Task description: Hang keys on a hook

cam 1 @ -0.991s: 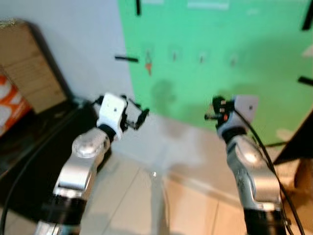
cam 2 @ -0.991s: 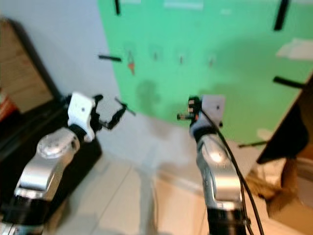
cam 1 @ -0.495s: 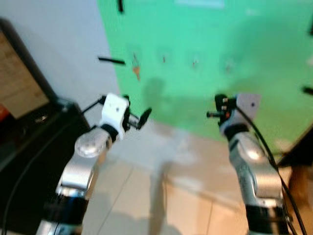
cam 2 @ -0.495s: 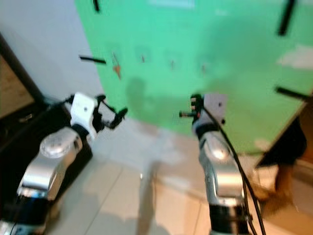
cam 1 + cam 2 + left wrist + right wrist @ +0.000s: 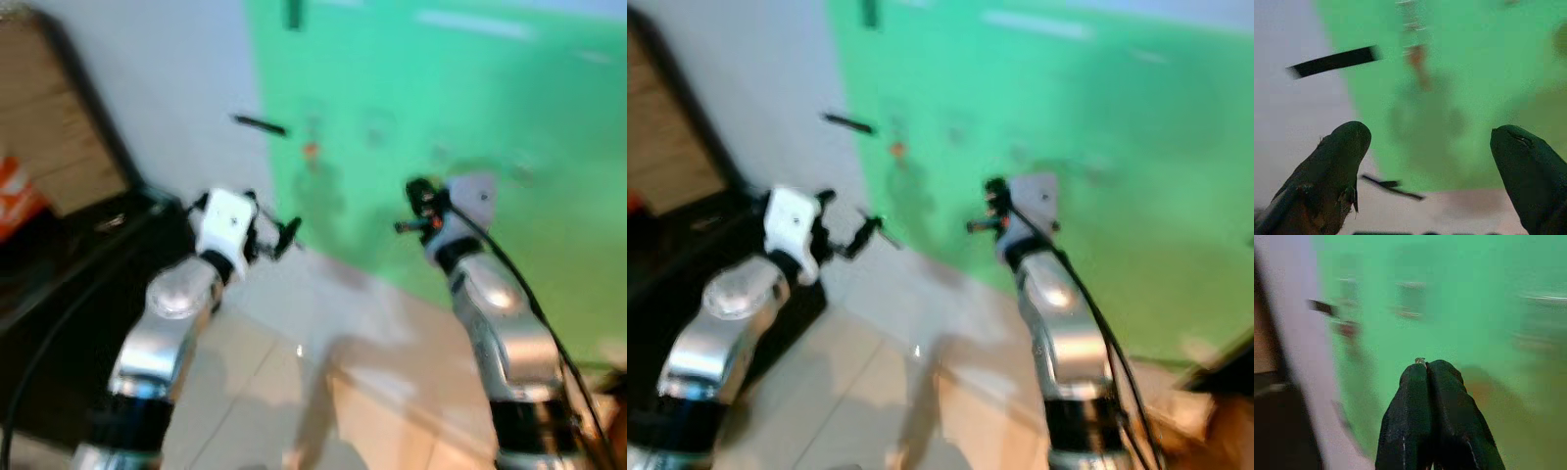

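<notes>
left eye view has swung; green board looms closer. my right gripper pinches something tiny, left gripper gapes wide.

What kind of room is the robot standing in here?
Probably a room in a home set up for practice. A big green sheet is taped to a pale wall with a row of small hooks on it, above a tiled floor. A cardboard box stands nearby.

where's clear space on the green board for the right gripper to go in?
Bare green right of the right gripper. Crowded to its left: orange key hangs on the hook row, black tape strip at the board's edge, left gripper below them.
</notes>
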`<state>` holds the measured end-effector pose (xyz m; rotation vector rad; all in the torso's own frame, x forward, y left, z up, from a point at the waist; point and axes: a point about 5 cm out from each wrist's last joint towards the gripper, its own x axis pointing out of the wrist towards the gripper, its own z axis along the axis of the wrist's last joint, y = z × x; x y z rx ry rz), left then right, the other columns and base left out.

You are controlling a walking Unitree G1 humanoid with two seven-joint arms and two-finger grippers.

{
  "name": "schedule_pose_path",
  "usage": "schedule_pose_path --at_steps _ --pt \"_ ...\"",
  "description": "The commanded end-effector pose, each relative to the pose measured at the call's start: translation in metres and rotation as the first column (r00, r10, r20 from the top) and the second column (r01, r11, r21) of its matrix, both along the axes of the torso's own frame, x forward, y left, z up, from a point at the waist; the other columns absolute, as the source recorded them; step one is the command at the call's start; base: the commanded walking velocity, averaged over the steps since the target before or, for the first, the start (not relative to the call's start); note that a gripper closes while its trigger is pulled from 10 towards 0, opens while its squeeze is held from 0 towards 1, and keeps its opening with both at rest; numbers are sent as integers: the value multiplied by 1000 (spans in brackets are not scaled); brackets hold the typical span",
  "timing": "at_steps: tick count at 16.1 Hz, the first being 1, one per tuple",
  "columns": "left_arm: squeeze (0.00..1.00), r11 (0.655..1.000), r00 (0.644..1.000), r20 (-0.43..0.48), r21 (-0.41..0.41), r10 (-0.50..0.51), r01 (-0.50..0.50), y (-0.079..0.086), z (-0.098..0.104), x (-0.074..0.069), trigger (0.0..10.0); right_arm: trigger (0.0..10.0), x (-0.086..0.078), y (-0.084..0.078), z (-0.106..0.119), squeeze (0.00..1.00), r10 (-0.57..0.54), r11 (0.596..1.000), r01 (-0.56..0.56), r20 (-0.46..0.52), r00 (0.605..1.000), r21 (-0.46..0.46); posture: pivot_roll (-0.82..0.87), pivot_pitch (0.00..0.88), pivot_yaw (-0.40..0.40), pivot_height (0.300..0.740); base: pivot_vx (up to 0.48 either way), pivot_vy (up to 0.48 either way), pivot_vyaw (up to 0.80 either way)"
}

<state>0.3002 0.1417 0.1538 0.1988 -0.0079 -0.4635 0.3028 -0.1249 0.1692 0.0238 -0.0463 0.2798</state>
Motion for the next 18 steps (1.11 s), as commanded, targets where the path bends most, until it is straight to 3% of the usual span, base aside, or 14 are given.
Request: schedule_pose_path --at_steps 1,5,7,18 --pt "169 1000 1000 10 4 -10 10 4 2 -1 10000 10000 0 5 5 0 49 999 -50 11 999 14 -45 0 25 740 0 0 0" --pt "161 996 996 14 36 -88 87 5 6 -4 10000 10000 7 4 18 0 73 996 -75 42 996 43 -41 0 22 740 0 0 0" --pt "165 984 985 2 43 -173 173 2 7 -9 10000 10000 10 6 24 0 86 994 -90 53 995 69 -40 0 22 740 0 0 0" --pt "169 971 972 -11 54 -235 235 -1 8 -8 10000 10000 24 14 29 0 94 990 -98 45 995 103 -47 0 38 740 0 0 0"
